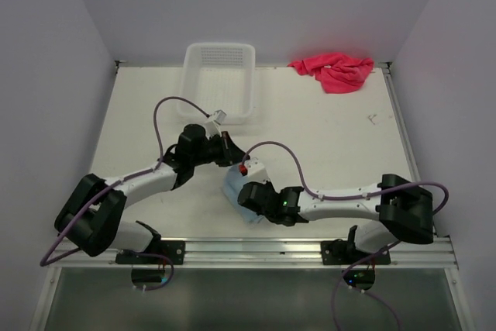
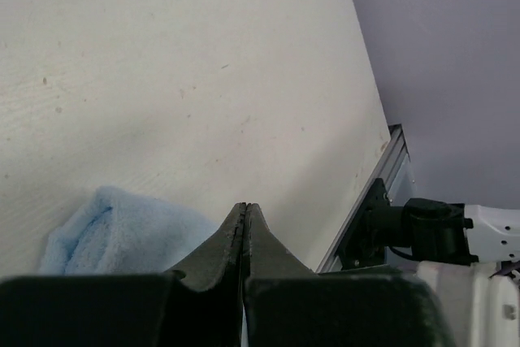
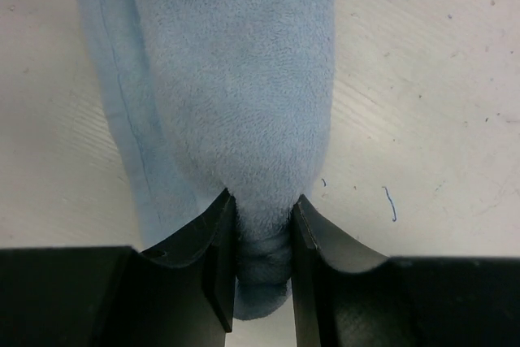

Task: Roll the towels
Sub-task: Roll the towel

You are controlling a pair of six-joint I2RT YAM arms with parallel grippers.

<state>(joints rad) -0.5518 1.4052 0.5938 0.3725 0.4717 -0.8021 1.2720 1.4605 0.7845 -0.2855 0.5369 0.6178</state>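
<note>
Towel (image 1: 231,187) lies mostly hidden overhead beneath right end effector (image 1: 249,198).

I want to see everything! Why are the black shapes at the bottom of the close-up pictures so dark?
Left wrist: the left claw sits right at the lens, dark and soft-edged; the blue towel looks slightly blurry. Right wrist: the right claw is shadowy, the towel's fuzz sharp. Top: the pink towel is clear, the light even.

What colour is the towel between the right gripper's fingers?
Plain light blue. The towel in the right gripper shows best in the right wrist view.
</note>
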